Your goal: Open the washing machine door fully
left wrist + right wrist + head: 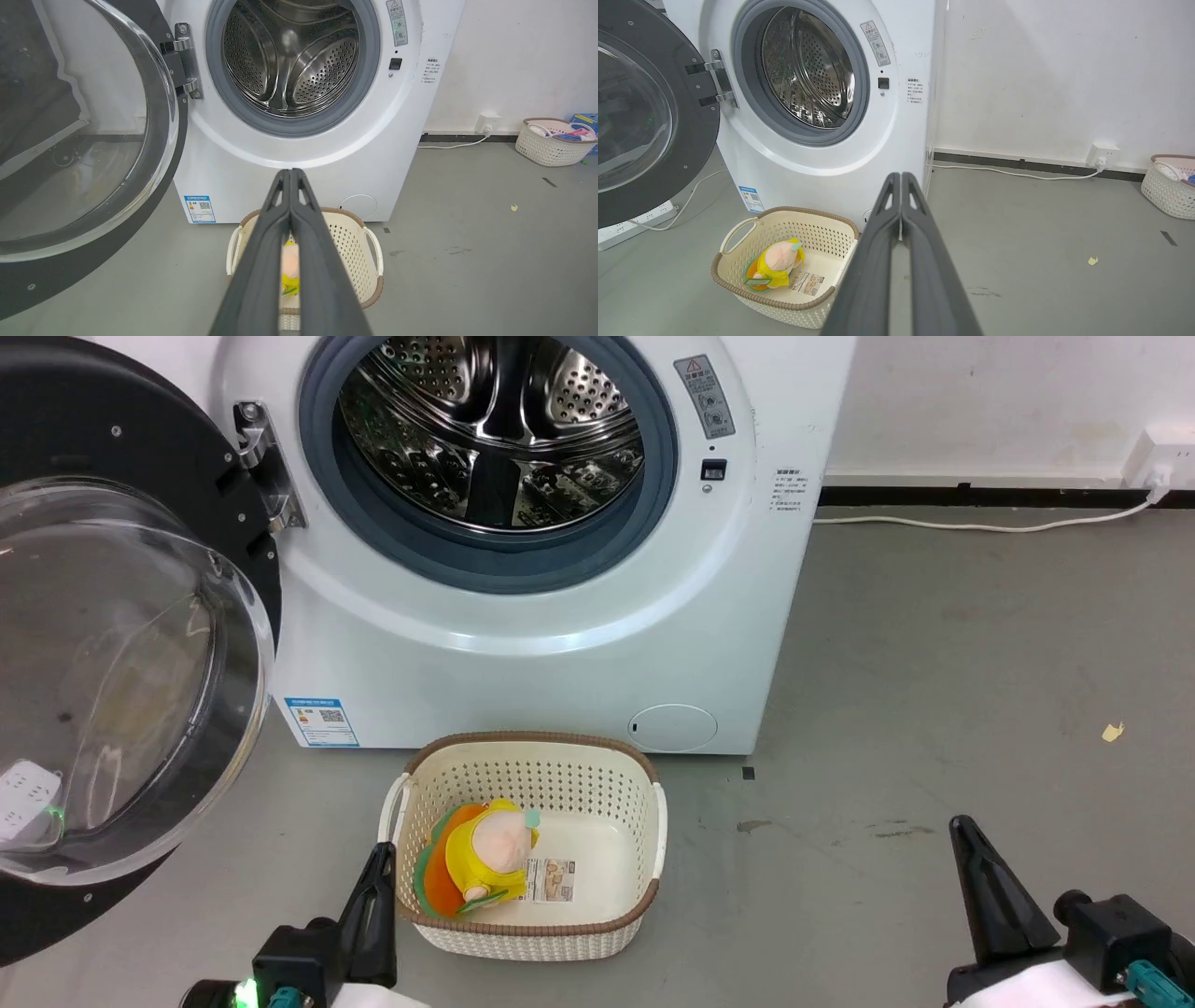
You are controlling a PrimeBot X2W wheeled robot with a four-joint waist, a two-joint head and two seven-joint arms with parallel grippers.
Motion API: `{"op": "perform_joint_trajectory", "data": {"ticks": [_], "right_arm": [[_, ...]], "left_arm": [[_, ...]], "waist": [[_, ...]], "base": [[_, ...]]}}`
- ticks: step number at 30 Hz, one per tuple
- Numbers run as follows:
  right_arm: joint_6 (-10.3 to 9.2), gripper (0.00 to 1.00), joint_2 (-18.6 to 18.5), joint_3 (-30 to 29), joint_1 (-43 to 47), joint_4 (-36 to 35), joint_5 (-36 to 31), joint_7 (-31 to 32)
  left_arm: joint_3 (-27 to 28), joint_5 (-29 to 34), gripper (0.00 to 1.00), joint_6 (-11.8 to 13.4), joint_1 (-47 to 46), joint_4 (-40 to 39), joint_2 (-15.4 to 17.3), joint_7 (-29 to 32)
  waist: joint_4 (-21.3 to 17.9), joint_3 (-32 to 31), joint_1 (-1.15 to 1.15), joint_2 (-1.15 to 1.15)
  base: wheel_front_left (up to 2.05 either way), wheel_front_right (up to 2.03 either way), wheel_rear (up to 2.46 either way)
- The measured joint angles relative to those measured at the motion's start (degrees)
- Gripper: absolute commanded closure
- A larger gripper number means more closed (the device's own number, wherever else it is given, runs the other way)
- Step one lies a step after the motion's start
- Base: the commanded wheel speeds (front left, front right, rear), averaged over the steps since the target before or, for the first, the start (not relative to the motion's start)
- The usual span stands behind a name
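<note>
The white washing machine stands ahead with its steel drum exposed. Its door, black-rimmed with a bulging clear glass bowl, is swung wide to the left on a metal hinge. My left gripper is shut and holds nothing, low in the head view beside the basket's left rim. My right gripper is shut and holds nothing, low at the right over bare floor. Both are well apart from the door.
A cream basket with a yellow plush toy sits on the floor before the machine. A second basket stands far right by the wall. A white cable runs to a socket. A power strip lies under the door.
</note>
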Motion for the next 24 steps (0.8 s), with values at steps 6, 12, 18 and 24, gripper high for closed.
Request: {"op": "perform_joint_trajectory", "data": {"ticks": [6, 12, 18, 24], "right_arm": [[0.00, 1.00, 0.0, 0.2, 0.0, -0.1, -0.1, 0.7], [0.00, 1.00, 0.0, 0.4, -0.1, -0.3, -0.4, 1.3], [0.00, 1.00, 0.0, 0.5, -0.1, -0.5, -0.6, 2.1], [0.00, 1.00, 0.0, 0.7, -0.3, -0.7, -0.6, 2.8]], "left_arm": [[0.4, 0.3, 1.00, -0.2, -0.1, -0.2, -0.4, 0.7], [1.0, 0.8, 1.00, -0.6, -0.2, -0.4, -0.9, 1.4], [1.6, 1.6, 1.00, -0.8, -0.3, -0.6, -1.1, 2.2], [1.9, 2.2, 1.00, -1.2, -0.4, -0.8, -1.3, 2.8]], "waist": [[0.0, 0.0, 0.00, 0.00], [0.0, 0.0, 0.00, 0.00], [0.1, 0.0, 0.00, 0.00], [0.1, 0.0, 0.00, 0.00]], "base": [[0.00, 0.00, 0.00], [0.00, 0.00, 0.00], [0.00, 0.00, 0.00], [0.00, 0.00, 0.00]]}}
